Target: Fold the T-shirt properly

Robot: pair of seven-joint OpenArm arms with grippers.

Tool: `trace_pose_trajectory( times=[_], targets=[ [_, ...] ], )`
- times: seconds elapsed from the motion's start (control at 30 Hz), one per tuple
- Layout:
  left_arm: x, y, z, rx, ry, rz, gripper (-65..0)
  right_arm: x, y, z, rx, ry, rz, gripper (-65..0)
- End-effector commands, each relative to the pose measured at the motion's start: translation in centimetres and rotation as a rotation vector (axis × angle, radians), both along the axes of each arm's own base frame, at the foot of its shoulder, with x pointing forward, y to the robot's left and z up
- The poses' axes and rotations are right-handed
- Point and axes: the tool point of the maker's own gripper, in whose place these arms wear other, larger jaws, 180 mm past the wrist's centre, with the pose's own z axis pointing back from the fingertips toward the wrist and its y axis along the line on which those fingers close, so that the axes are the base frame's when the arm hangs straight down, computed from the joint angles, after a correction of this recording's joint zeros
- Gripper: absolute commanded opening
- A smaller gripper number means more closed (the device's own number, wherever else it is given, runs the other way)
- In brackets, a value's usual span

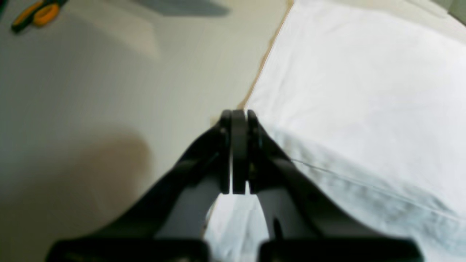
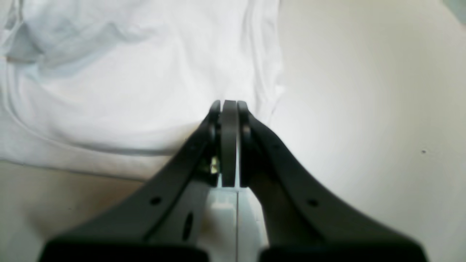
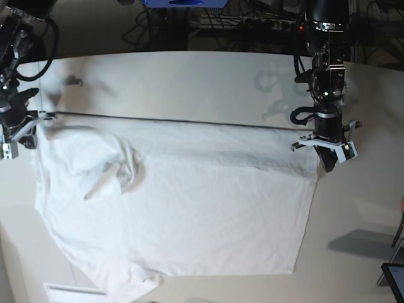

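Note:
The white T-shirt [image 3: 208, 202] lies spread flat across the table [image 3: 189, 82], with a bunched fold [image 3: 107, 167] near its left end and a sleeve [image 3: 129, 284] at the front. My left gripper [image 3: 327, 165] sits at the shirt's far right corner. In the left wrist view the left gripper [image 1: 238, 113] is shut at the T-shirt's [image 1: 364, 91] edge, and shaded cloth rises toward it. My right gripper [image 3: 25, 136] is at the far left corner. The right wrist view shows the right gripper [image 2: 228, 103] shut, with creases of the T-shirt [image 2: 127, 91] running into its tips.
An orange-handled tool [image 1: 36, 14] lies on the table beyond the left gripper. Cables [image 3: 240, 25] hang behind the table's far edge. A dark device corner [image 3: 394, 278] shows at the front right. A white strip [image 3: 69, 291] lies near the front left.

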Motion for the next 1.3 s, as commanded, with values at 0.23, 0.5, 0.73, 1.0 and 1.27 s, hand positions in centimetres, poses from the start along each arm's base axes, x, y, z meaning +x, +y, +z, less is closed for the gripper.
trace_pose_trajectory(
  times=[0.23, 0.5, 0.73, 1.0, 1.27],
  targets=[
    [1.4, -0.1, 0.2, -0.009, 0.039, -0.028, -65.0, -0.9, 1.1, -0.8, 0.034, 0.006, -0.006, -63.7],
    [3.2, -1.1, 0.1, -0.013, 0.043, -0.06, -65.0, -0.2, 2.4, -3.4, 0.092, 0.056, 0.009, -63.7],
    [2.8, -2.1, -4.0, -0.003, 0.157, -0.101, -65.0, 0.3, 1.2, -5.5, 0.123, 0.088, -0.019, -63.8],
    [0.0, -0.8, -7.7, -0.002, 0.266, -0.072, -65.0, -1.0, 0.3, -7.9, 0.143, 0.15, -0.045, -63.8],
    [-2.7, -1.3, -9.3, -0.01, 0.319, -0.083, -65.0, -3.2, 0.4, -8.3, 0.121, 0.187, -0.036, -63.8]
  ],
)
